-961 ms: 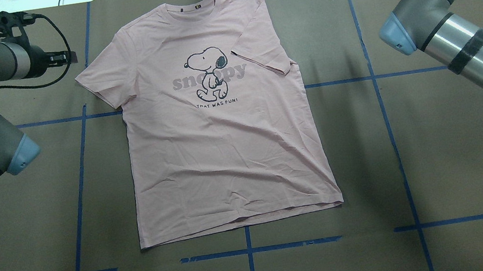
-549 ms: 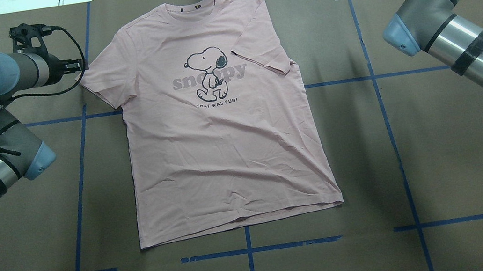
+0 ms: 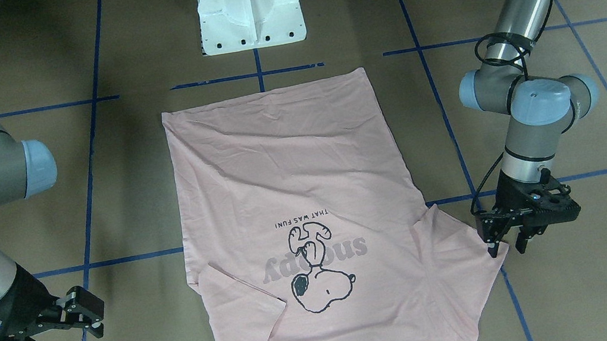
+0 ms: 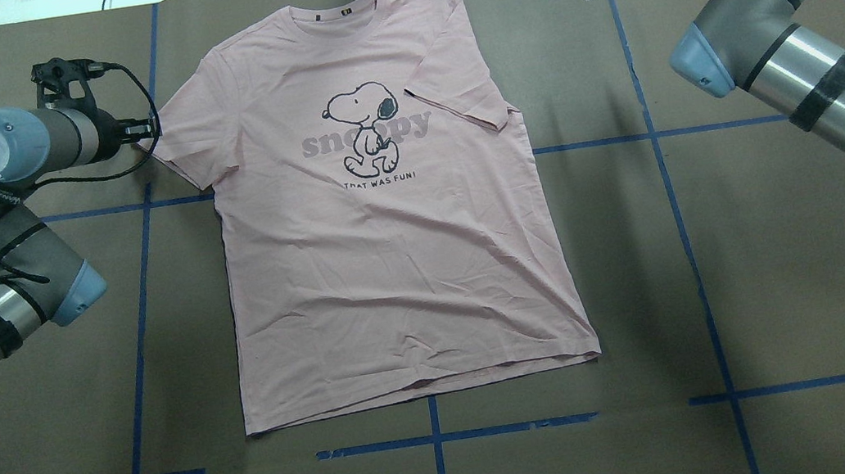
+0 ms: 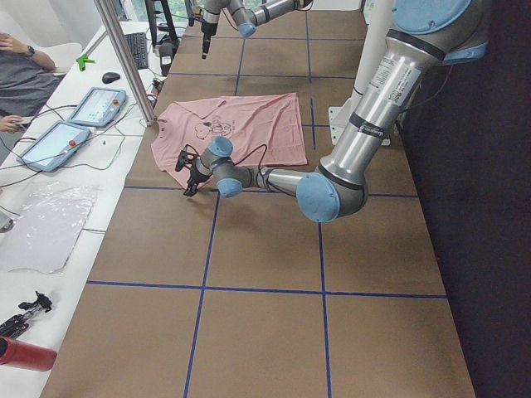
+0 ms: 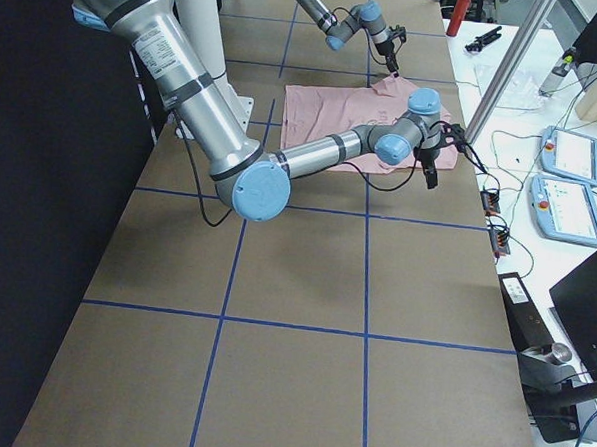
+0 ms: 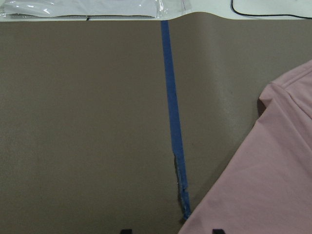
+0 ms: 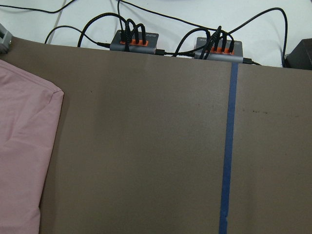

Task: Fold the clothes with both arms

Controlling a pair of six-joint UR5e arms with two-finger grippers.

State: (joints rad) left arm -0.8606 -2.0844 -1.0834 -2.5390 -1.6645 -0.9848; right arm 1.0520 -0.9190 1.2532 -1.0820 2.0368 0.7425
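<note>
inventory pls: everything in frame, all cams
T-shirt: 1, pale pink with a cartoon dog print, flat at the table's centre.
Table cover: 1, brown, under the shirt.
Tape lines: several, blue, a grid on the cover.
Pedestal: 1, white, robot-side edge, beyond the shirt's hem.
Hubs: 2, grey with orange plugs, past the cover's far edge.
Tablets: 2, blue-grey, on the white bench.
Operator: 1, grey top, by the bench.
Arms: 2, silver-grey with light blue caps, either side of the shirt.
Left pincer: 1, black, open, at a sleeve's edge.
Right pincer: 1, black, open, clear of the shirt.
</note>
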